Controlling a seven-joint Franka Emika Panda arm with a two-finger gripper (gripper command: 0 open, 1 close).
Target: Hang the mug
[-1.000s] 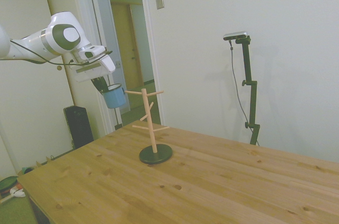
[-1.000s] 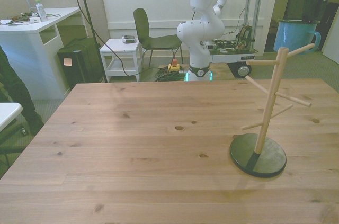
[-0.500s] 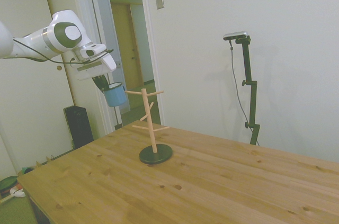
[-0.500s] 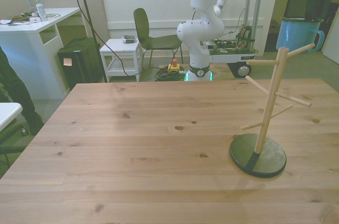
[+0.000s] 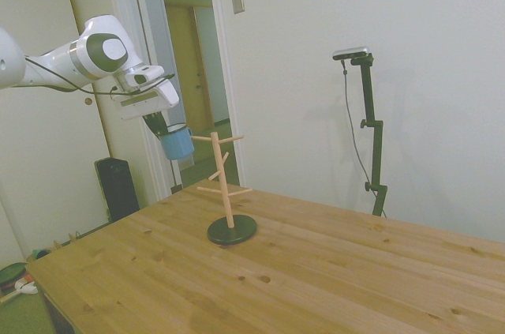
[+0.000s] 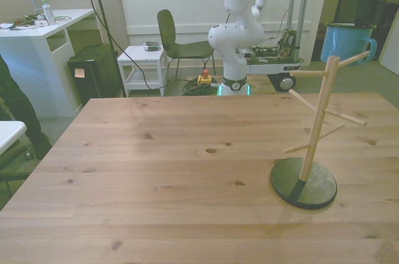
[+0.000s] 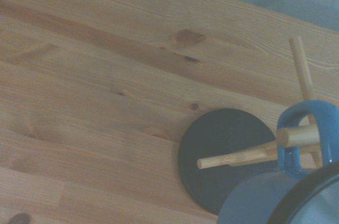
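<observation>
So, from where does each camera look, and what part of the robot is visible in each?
Side view: off one table side, toward the peg stand; arm and gripper holding the mug.
Front view: across the table; gripper at the top right edge.
Wrist view: looks down onto the stand's dark base; no robot parts.
All three share mug and stand.

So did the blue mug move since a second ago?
Yes. In the side view the mug has slid sideways toward the wooden peg stand, so the gap to its top peg is smaller. The gripper carries it.
</observation>
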